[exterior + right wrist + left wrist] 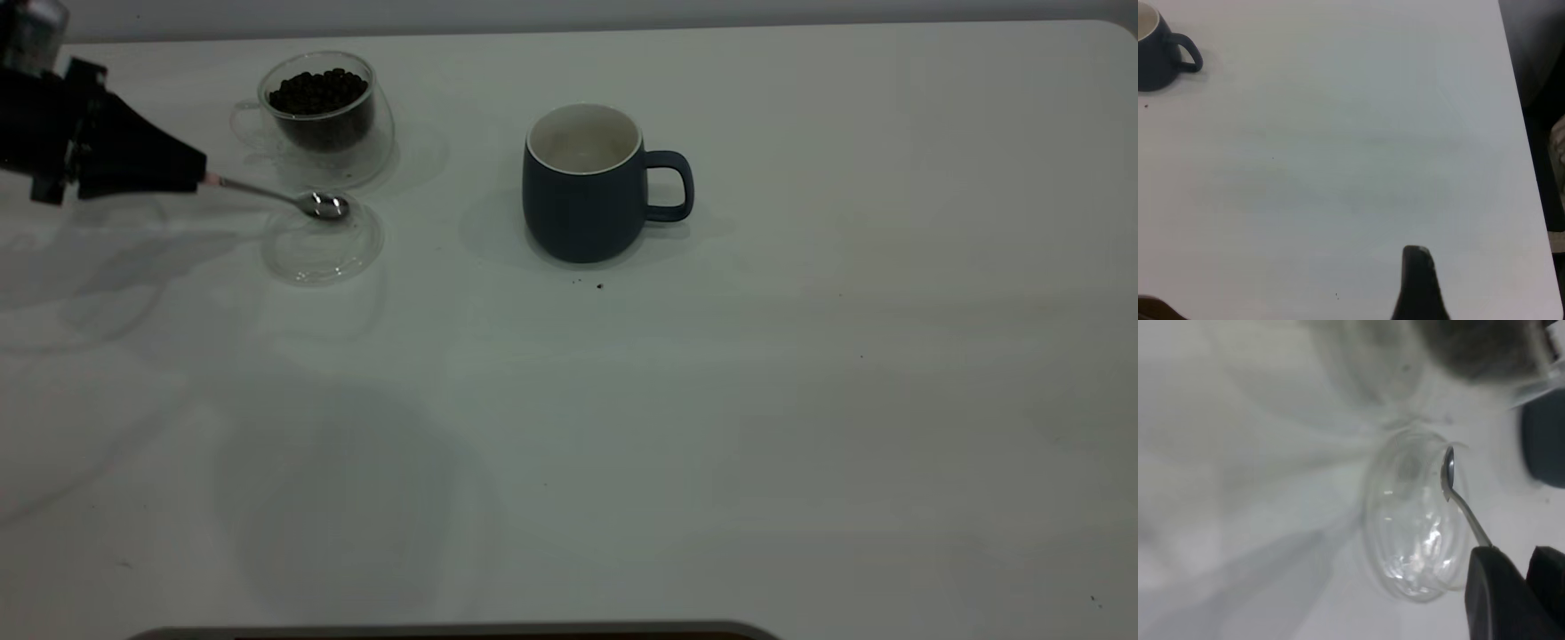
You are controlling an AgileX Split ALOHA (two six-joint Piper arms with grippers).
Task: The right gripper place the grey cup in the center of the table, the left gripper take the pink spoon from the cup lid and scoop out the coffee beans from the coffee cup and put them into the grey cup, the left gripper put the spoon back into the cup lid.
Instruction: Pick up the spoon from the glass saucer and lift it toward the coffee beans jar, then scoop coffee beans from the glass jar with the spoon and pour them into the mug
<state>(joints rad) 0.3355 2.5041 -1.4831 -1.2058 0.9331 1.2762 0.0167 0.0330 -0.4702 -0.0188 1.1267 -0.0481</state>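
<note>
Over at the left edge of the exterior view, the black wedge-shaped left hand (191, 173) is clamped on the handle of the small pink spoon with the shiny metal neck and bowl (302, 200), only a sliver of pink showing at the fingertips. The spoon's bowl sits over the far rim of the flat, round, clear cup lid (322, 244), which lies on the plain white tabletop (711, 444) in the upper left of the frame. Just behind the lid stands the clear double-walled glass coffee cup (326, 111), holding a heap of dark roasted coffee beans (317, 91). Near the top centre sits the rounded dark blue-grey ceramic mug (587, 182), upright, white inside, loop handle pointing to the frame's right, well apart from the lid. The right hand (1418, 283) shows only one dark fingertip in its wrist view, but it is open.
</note>
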